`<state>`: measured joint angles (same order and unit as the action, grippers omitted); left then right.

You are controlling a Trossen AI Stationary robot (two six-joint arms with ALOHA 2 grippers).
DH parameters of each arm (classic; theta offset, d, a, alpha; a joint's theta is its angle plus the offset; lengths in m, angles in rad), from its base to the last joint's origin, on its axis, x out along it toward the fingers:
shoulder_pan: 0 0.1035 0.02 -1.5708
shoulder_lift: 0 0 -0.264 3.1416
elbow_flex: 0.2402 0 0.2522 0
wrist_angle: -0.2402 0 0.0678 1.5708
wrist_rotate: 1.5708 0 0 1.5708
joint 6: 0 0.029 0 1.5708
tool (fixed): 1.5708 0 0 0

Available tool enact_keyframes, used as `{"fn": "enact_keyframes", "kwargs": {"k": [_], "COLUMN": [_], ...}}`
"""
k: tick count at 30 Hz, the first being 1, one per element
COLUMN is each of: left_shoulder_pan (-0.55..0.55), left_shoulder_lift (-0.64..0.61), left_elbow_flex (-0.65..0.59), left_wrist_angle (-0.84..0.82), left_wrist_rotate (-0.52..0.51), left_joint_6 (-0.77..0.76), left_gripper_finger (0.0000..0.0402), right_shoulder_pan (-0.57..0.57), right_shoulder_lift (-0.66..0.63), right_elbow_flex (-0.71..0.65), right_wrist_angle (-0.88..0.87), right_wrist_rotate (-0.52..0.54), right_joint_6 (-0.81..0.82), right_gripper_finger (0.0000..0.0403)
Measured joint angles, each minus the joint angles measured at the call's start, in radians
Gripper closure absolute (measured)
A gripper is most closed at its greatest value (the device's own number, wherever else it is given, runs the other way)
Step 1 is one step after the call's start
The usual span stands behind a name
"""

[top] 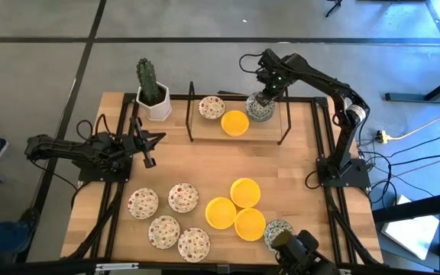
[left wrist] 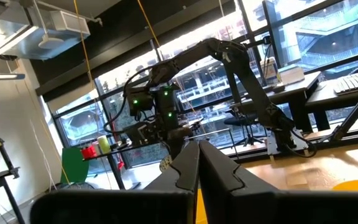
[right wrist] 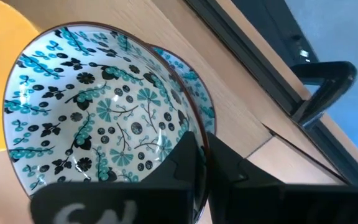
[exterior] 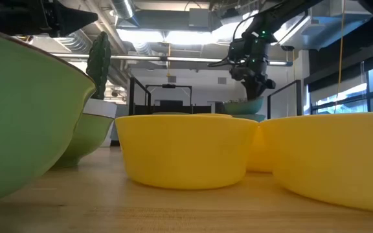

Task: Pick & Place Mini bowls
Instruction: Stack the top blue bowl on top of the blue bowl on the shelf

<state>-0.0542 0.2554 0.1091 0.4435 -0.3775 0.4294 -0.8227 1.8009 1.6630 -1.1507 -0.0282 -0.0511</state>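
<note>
Near the table's far edge, a green-patterned bowl (right wrist: 104, 112) was gripped at its rim by the right gripper (top: 264, 97) and held above another, beside a yellow bowl (top: 234, 122). The left gripper (top: 150, 150) was held clenched and empty at the left edge.

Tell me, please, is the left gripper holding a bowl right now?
No, the left gripper hangs shut and empty over bare table, away from every bowl.

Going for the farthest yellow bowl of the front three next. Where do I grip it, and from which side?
Pinch the far rim of that yellow bowl from above: it sits upright and open, and its near side abuts the other two yellow bowls.
</note>
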Motion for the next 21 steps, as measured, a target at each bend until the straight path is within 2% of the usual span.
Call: {"fn": "enact_keyframes", "kwargs": {"k": [13, 21], "left_shoulder_pan": [0.000, 0.000], "left_shoulder_lift": [0.000, 0.000], "left_elbow_flex": [0.000, 0.000], "left_wrist_angle": [0.000, 0.000], "left_wrist_rotate": [0.000, 0.000], "left_joint_6": [0.000, 0.000], "left_gripper_finger": [0.0399, 0.0395], "right_shoulder_pan": [0.020, 0.020], "right_shoulder_lift": [0.058, 0.060], "right_elbow_flex": [-0.001, -0.001], "right_wrist_angle": [0.022, 0.005], "right_wrist_rotate": [0.017, 0.020], "right_joint_6": [-0.024, -0.066], "right_gripper_finger": [0.0384, 0.0336]}}
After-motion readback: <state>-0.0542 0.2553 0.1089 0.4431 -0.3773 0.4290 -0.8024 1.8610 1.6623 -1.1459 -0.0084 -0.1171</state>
